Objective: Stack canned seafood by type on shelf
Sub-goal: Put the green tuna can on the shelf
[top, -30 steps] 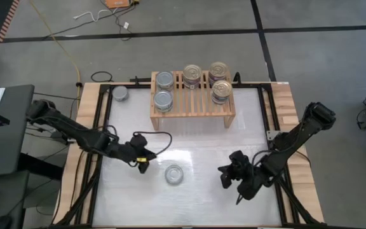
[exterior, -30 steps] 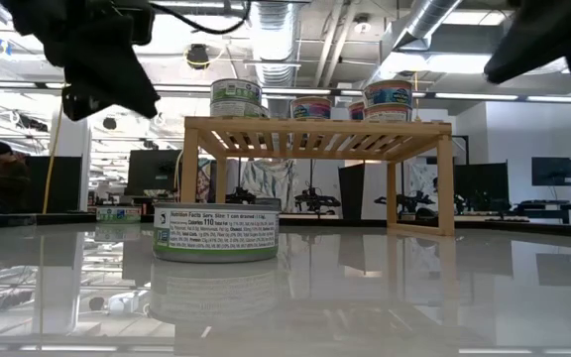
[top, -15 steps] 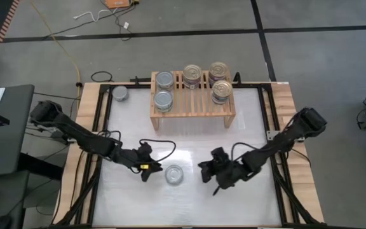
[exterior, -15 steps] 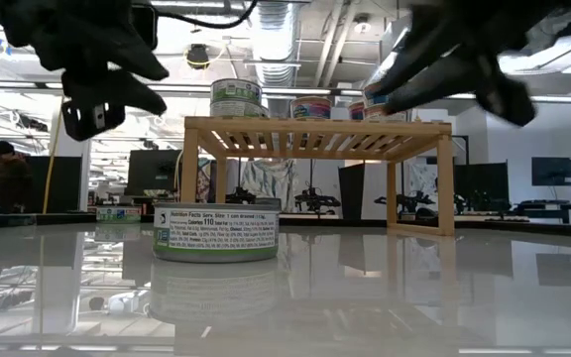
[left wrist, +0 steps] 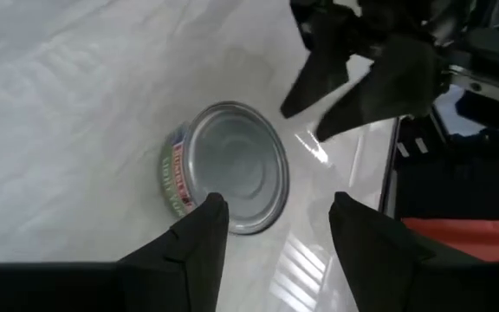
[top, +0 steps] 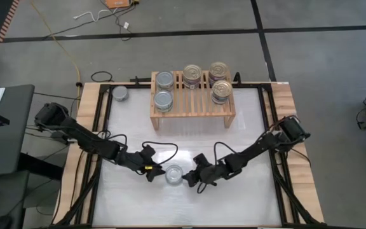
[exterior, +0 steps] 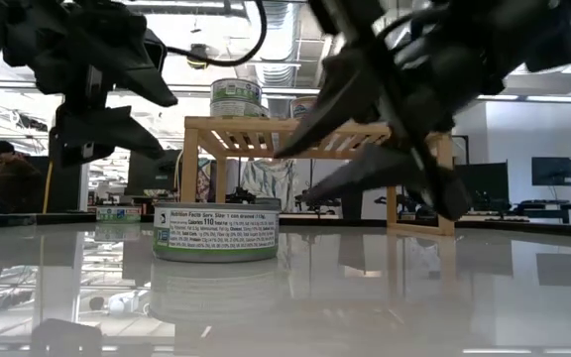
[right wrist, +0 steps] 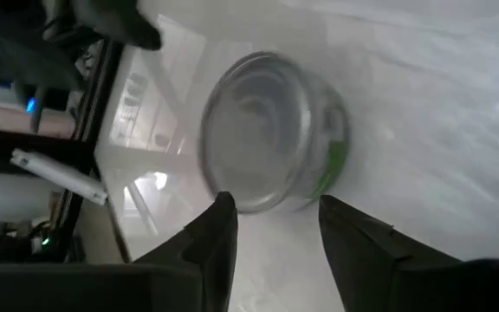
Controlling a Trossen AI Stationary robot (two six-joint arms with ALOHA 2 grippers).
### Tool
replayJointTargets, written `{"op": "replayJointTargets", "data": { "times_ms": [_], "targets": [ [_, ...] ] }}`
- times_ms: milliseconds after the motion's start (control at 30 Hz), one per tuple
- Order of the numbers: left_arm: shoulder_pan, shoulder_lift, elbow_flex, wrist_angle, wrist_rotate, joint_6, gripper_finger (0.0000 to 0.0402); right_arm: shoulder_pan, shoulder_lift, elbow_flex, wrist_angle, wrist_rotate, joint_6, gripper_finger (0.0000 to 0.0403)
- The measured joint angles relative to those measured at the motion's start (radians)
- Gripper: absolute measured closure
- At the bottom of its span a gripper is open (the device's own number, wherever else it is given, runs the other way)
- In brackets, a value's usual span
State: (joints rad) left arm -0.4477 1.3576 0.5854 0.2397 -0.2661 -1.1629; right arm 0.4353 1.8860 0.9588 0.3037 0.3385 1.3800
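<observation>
The silver-topped can (top: 174, 175) sits on the desk (top: 246, 137), well apart from the shelf (top: 192, 102), with the left pincer (top: 152, 173) and right pincer (top: 191, 179) wide open beside it, so only one should close gently on its sides.

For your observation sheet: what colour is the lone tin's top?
Plain silver-grey top on the tin, clearest in the left wrist view.

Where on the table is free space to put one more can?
The table is bare right of and in front of the shelf. It is crowded around the loose can, between the left gripper and right gripper.
</observation>
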Motion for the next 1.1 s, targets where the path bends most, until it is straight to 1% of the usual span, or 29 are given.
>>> {"op": "replayJointTargets", "data": {
  "times_ms": [200,433,633,867,933,1100],
  "targets": [
    [0.000,0.003,0.000,0.000,0.000,-0.013,0.0207,-0.020,0.017,0.000,0.004,-0.003,0.028,0.0217],
    [-0.002,0.003,0.000,0.005,-0.006,-0.012,0.0207,-0.058,0.017,0.001,-0.001,0.000,0.026,0.0239],
    [-0.001,0.003,0.000,0.005,-0.009,-0.012,0.0208,-0.062,0.017,0.001,-0.001,0.001,0.026,0.0253],
    [-0.001,0.003,0.000,0.004,-0.029,-0.012,0.0208,-0.060,0.017,0.001,0.030,0.013,0.001,0.0255],
    [-0.001,0.003,0.000,0.004,-0.052,-0.012,0.0208,-0.060,0.018,0.012,0.022,0.014,-0.001,0.0255],
    [-0.001,0.003,0.000,0.003,-0.058,-0.012,0.0208,-0.064,0.053,0.039,-0.006,0.002,-0.025,0.0258]
  ]
}}
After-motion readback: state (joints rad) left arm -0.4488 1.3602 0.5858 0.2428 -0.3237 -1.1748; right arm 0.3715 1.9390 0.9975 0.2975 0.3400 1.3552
